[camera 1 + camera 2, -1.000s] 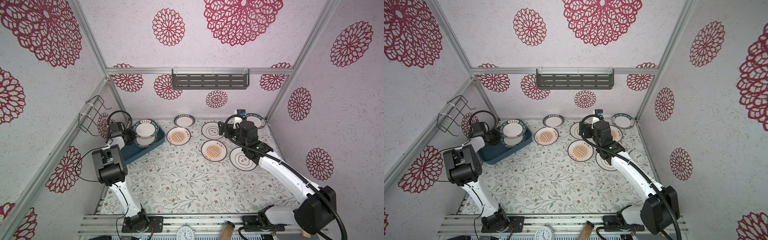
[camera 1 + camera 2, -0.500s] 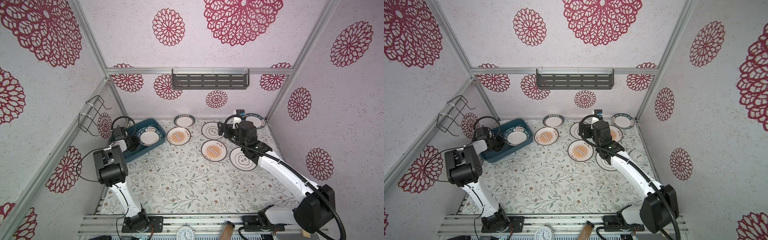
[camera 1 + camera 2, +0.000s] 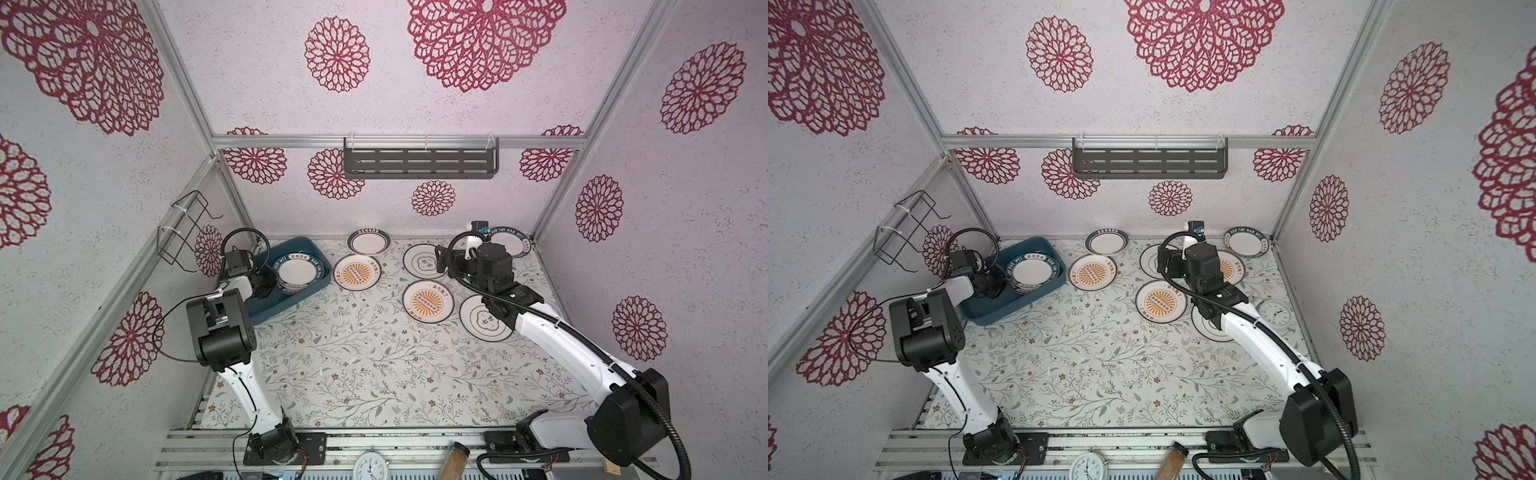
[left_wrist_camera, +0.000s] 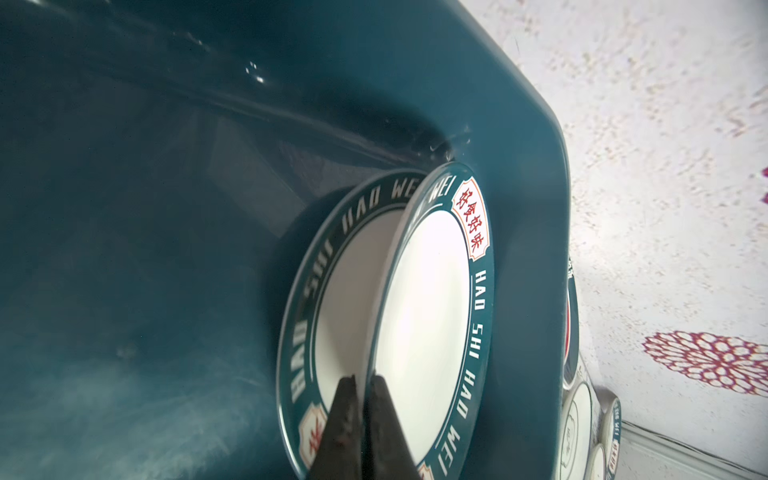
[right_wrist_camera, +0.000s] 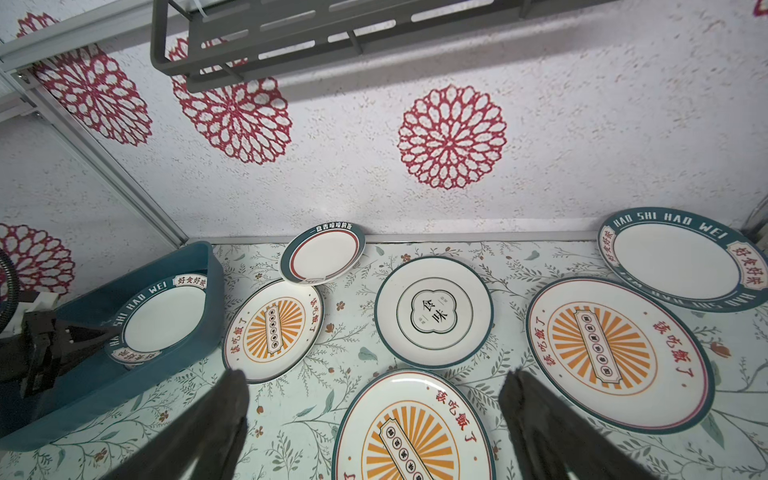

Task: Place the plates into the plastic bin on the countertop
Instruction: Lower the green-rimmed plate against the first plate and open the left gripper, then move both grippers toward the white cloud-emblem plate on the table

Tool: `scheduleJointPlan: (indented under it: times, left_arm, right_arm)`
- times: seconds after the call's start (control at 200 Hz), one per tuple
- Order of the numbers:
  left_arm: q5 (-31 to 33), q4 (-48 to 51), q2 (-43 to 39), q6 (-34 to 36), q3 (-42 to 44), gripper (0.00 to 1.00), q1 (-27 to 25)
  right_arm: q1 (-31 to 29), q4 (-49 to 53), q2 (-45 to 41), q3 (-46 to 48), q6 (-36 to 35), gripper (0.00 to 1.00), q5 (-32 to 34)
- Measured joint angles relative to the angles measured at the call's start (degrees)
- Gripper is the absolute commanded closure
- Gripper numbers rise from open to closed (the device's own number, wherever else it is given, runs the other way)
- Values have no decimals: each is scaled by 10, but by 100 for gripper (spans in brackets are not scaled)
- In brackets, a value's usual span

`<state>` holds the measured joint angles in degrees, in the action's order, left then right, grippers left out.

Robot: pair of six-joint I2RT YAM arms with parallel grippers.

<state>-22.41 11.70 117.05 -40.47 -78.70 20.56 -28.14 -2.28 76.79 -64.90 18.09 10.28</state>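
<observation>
The dark teal plastic bin (image 3: 270, 309) sits at the back left of the leafy countertop (image 3: 365, 365). My left gripper (image 4: 363, 382) is inside it, shut on the near rim of a teal-rimmed lettered plate (image 4: 428, 316). That plate is tilted over a second teal-rimmed plate (image 4: 332, 270) lying on the bin floor. In both top views the left gripper (image 3: 268, 282) holds the plate (image 3: 297, 272) in the bin's right half. My right gripper (image 5: 376, 376) hangs open and empty above a sunburst plate (image 5: 411, 436).
Several plates lie on the countertop: sunburst ones (image 3: 357, 272) (image 5: 619, 353), black-ring ones (image 3: 424, 262) (image 3: 484, 320), a small rimmed one (image 3: 368, 242), a teal-rimmed one (image 3: 513, 243). A clock (image 3: 1275, 311) sits right, a grey shelf (image 3: 419, 162) on the back wall, a wire rack (image 3: 187, 232) left.
My left gripper has lowered the teal-rimmed plate from above the bin down into it, still gripping the rim. The right arm has hardly moved.
</observation>
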Motion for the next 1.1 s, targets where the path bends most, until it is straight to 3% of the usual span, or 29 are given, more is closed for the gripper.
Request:
scheduleJointPlan:
  times: [0.135,0.17,0.32,0.435,0.691,1.101]
  left_arm:
    - [2,0,4,-1,-1,100,1]
    - [2,0,4,-1,-1,94,1]
    - [4,1,4,-1,0,83,3]
    - [7,2,4,-2,7,69,4]
    - [10,12,-9,5,11,26,5]
    - [56,23,-172,32,60,6,-12]
  right_arm:
    - [0,0,-1,0,0,1,0]
    - [0,0,-1,0,0,1,0]
    - [0,0,-1,0,0,1,0]
    - [0,0,-1,0,0,1,0]
    - [0,0,-1,0,6,1,0]
    - [2,-1,-5,21,36,1,3]
